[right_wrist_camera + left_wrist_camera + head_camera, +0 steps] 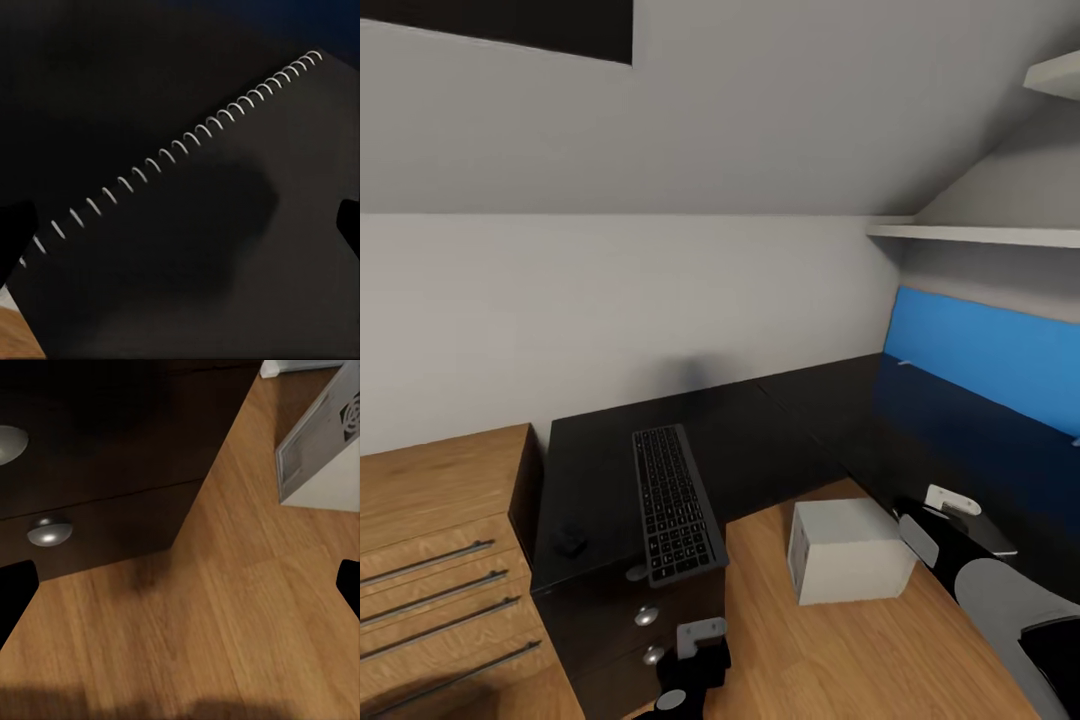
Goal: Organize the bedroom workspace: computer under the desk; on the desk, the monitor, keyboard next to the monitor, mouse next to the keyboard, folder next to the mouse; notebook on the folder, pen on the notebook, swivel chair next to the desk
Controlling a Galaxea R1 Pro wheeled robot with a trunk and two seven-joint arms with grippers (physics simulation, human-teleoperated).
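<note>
We face the L-shaped counter [780, 420] in the bedroom corner.
The keyboard [674, 505] lies on its left arm, the mouse [570, 543] near-left; the computer [848, 550] stands on the floor; our left gripper [180, 589] gapes wide near the drawers; our right gripper [180, 225], spread wide, hovers over the spiral-bound notebook [225, 247].

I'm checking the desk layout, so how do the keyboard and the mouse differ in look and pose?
The keyboard is long and slim, with dark keys in a thin silver frame; the mouse is a small black lump. The keyboard's near end overhangs the front edge of the desk, while the mouse sits wholly on the top, left of that end. Both rest on the desk's left section, apart from each other.
</note>
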